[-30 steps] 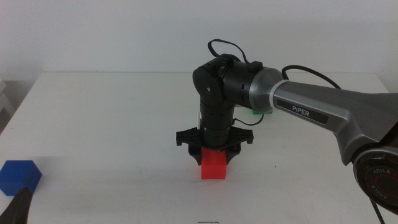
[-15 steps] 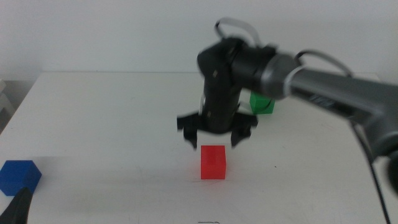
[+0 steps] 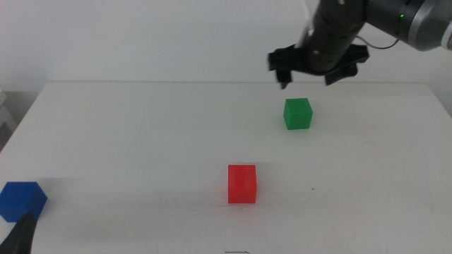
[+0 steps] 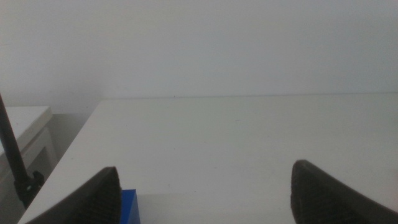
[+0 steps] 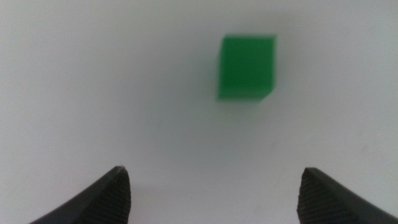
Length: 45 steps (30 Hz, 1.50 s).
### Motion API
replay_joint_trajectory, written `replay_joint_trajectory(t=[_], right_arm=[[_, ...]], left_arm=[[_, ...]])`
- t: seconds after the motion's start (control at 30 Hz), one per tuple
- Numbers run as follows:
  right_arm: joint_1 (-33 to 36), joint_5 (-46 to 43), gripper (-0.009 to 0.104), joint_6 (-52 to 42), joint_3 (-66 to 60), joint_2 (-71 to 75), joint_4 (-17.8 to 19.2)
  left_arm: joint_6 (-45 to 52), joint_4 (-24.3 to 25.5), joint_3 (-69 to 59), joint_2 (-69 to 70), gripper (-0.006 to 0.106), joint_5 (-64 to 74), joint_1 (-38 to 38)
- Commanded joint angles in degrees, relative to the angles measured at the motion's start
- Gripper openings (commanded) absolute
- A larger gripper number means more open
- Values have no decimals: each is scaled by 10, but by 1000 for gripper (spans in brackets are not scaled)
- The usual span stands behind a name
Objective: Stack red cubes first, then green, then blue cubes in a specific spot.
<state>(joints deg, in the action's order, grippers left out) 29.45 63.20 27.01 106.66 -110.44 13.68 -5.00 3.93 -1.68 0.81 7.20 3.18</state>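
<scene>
Middle view: right pincer [image 3: 317, 73] hangs wide open, empty, above the green cube [image 3: 297, 113].

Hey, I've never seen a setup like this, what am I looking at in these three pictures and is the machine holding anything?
This is a robot with two arms at a white table. The middle view looks down over the table. The other two come from cameras on each arm's wrist, with that gripper's two dark jaws at the bottom edge. On the table lie a red cube near the middle, a green cube farther back, and a blue cube at the near left edge. The right gripper hangs open above the green cube, holding nothing. The left gripper waits open at the near left by the blue cube, also empty. Nothing is stacked yet.
</scene>
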Motion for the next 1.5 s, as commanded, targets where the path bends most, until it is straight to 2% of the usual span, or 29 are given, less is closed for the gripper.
replay_joint_trajectory(t=[0.0, 0.2, 0.3, 0.77, 1.17, 1.37, 1.43, 1.47], right_arm=[[-33, -61, 94, -34, 15, 20, 19], [-90, -141, 94, -71, 15, -17, -19], [-109, -163, 94, -119, 15, -46, -53], [-109, -214, 94, -135, 15, -120, -72], [-109, -255, 93, -135, 15, -150, -73], [-109, -271, 83, -134, 15, -164, -68], [-109, -282, 73, -133, 15, -165, -69], [-109, -287, 64, -133, 15, -165, -70]], left_arm=[[-4, -6, 1, 11, 94, -46, 0], [-4, -6, 1, 11, 94, -46, 0], [-4, -6, 1, 11, 94, -46, 0], [-4, -6, 1, 11, 94, -46, 0], [-4, -6, 1, 11, 94, -46, 0], [-4, -6, 1, 11, 94, -46, 0], [-4, -6, 1, 11, 94, -46, 0], [-4, -6, 1, 11, 94, -46, 0]])
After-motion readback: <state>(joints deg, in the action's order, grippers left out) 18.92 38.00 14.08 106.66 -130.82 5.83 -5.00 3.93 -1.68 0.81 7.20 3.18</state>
